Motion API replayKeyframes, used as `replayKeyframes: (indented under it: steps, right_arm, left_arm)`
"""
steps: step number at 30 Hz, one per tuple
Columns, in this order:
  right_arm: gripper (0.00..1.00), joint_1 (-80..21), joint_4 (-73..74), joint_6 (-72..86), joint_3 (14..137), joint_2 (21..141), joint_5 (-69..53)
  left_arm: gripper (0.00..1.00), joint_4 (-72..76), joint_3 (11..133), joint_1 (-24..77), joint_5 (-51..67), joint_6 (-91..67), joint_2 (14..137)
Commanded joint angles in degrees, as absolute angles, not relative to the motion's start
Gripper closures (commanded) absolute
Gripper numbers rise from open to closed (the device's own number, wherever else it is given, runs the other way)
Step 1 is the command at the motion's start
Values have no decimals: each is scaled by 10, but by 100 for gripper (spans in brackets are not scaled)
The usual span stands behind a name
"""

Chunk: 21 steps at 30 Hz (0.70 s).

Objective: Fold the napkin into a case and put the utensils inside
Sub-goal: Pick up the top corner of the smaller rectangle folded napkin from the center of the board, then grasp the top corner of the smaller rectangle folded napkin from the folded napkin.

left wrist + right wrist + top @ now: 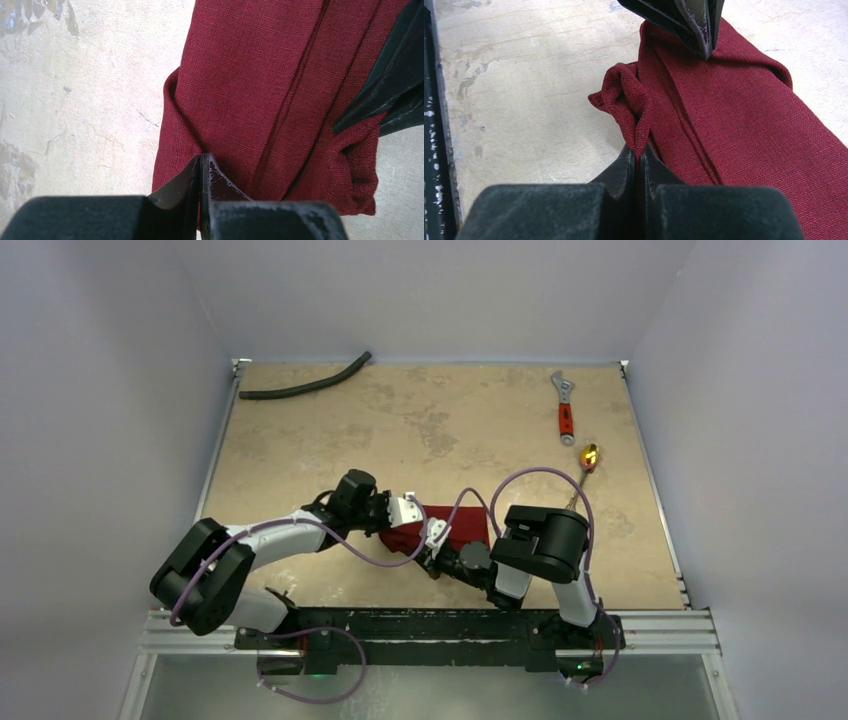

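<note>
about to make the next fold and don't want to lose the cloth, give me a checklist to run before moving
1. right tool gripping the napkin: ok, shut on a bunched corner.
2. left tool gripping the napkin: cannot tell. It is shut at the folded edge, but cloth between its pads is not clear.
3. Napkin folded narrow: ok, a layered strip lying flat.
4. Tools apart from each other: ok, they sit on opposite sides of the strip.
5. Utensils ready: not ok. Only a gold spoon shows, far off beside the wrench.
</note>
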<state>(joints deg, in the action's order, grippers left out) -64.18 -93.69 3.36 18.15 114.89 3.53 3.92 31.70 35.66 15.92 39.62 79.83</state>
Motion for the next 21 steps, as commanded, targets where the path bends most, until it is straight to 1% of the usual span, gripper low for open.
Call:
replayKeyframes:
  steps: [1,4,9,17,21]
  right_arm:
    - [100,-641,-1178,79,176,1135,4]
    - [100,-631,-1178,107,173,1132,1]
    - [100,-608,-1167,167,172,1119,-43]
    - [100,-549,-1038,274,203,1065,-121]
    - [100,-537,-961,299,229,1052,-151]
  left_arm:
    - [100,76,305,358,154,388,791]
    - [100,83,302,357,151,383,786]
    - [100,93,300,355,150,364,775]
    - [100,77,288,354,190,386,756]
    - [100,72,286,354,196,395,750]
